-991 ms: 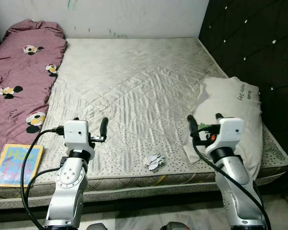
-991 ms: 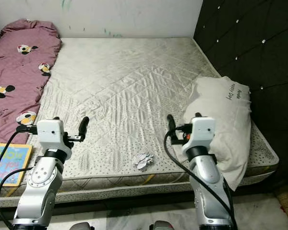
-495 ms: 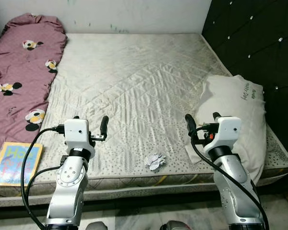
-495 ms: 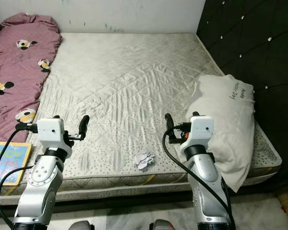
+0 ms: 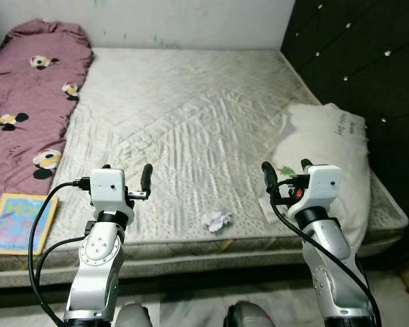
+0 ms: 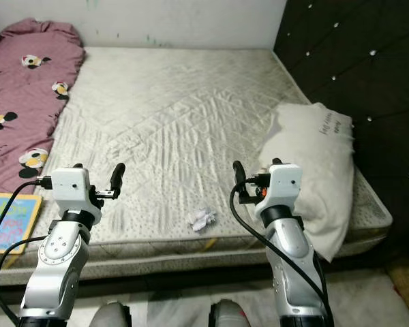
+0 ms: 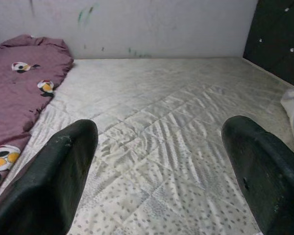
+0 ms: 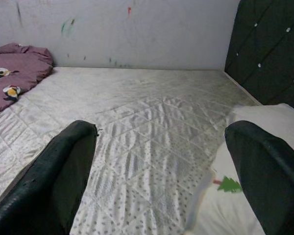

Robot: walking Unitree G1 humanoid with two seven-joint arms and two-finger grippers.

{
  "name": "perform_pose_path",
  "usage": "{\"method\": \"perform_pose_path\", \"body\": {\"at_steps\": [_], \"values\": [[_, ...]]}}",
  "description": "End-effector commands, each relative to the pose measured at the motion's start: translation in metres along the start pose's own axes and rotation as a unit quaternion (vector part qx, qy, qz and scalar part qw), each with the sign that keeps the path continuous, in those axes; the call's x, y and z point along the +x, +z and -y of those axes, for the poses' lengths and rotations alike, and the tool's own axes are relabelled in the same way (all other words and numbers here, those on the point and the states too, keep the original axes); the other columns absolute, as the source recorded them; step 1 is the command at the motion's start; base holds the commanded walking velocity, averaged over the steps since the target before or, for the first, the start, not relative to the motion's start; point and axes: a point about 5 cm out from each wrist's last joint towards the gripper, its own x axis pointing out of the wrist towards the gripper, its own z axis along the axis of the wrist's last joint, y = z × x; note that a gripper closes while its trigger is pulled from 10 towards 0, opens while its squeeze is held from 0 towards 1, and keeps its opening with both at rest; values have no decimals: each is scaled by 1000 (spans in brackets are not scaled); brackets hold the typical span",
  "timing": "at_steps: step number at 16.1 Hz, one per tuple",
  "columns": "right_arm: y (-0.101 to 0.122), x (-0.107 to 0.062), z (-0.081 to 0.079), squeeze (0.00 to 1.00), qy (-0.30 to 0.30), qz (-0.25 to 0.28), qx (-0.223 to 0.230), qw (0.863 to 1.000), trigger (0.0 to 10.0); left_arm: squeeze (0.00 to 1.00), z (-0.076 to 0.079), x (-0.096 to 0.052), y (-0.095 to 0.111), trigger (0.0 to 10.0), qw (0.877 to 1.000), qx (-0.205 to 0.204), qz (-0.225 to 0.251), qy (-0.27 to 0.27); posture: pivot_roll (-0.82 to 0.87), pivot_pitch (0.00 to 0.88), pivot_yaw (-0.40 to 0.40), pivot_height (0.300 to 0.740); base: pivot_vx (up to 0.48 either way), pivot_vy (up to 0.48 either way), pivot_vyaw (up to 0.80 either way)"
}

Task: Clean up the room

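Note:
A crumpled white paper ball [image 5: 217, 219] lies on the bare quilted mattress [image 5: 191, 116] close to its front edge, between my two arms. My left gripper [image 5: 126, 177] hovers over the front edge to the paper's left, open and holding nothing. My right gripper [image 5: 286, 170] hovers to the paper's right, also open with nothing in it, just in front of a white pillow [image 5: 327, 146]. In the left wrist view the fingers [image 7: 63, 166] stand wide apart above the mattress. The right wrist view has the pillow corner [image 8: 245, 196] with a small green tree print.
A pink blanket [image 5: 27, 102] with cartoon prints lies along the left side of the bed. A colourful book [image 5: 20, 214] rests at the front left corner. A black tufted headboard [image 5: 354, 61] rises on the right, a white wall [image 5: 191, 20] behind.
The whole picture has shifted a little, so the camera moved; my knees now show at the bottom edge. Both arms keep their pose and the paper ball stays put.

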Motion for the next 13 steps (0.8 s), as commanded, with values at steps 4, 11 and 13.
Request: {"method": "perform_pose_path", "body": {"at_steps": [4,11,13], "values": [[1,3,-5,0,19,2,-2,1000,10000,0,-1,0,0,10000,1000,3,0,2,6,35,-54,673,0,0,0],[0,1,-8,0,24,-2,-9,1000,10000,0,0,-4,-1,10000,1000,-2,-1,-4,2,48,-60,673,0,0,0],[0,0,-9,0,29,-2,-13,999,10000,0,0,-5,0,10000,1000,-5,3,-11,1,52,-59,673,0,0,0]]}}
